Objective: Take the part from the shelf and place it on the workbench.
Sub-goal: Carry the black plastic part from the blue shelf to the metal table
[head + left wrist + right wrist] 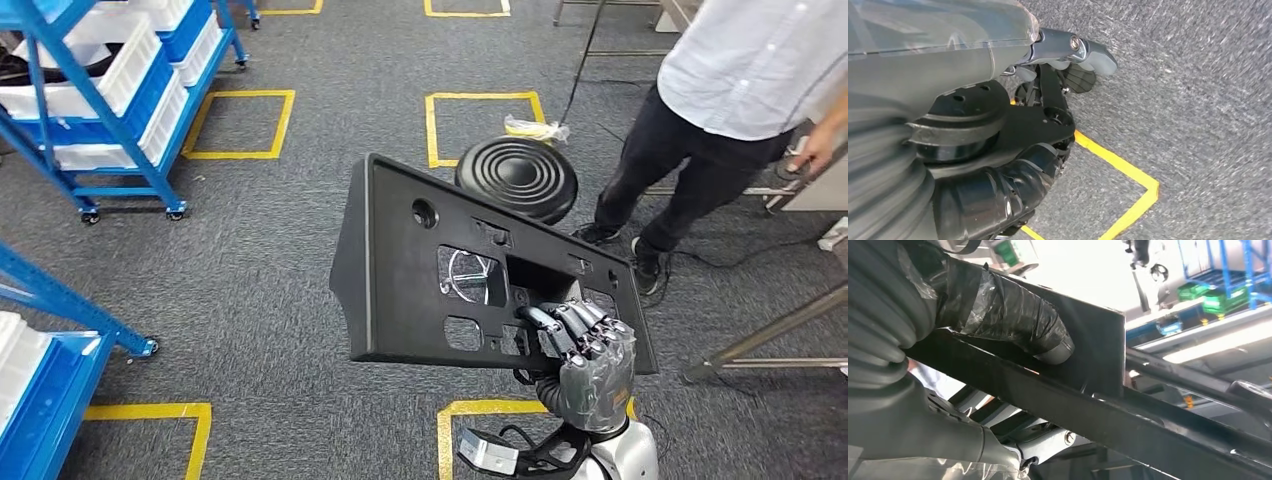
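Note:
The part (430, 270) is a large flat black plastic panel with several cut-outs, held up tilted in front of me over the grey carpet. My right hand (590, 365) grips its lower right edge, fingers curled over the front face. In the right wrist view the taped thumb (1018, 320) presses on the part (1093, 345), whose dark rim crosses the picture. My left hand (1068, 57) hangs beside my body above the floor, its grey fingers stretched out and nothing in it.
A blue wheeled shelf (100, 80) with white bins stands at far left, and another blue rack (50, 340) is near left. A black round stool (520, 175) stands behind the part. A person (720, 100) stands at right beside metal bench legs (770, 335). Yellow squares (240, 125) mark the carpet.

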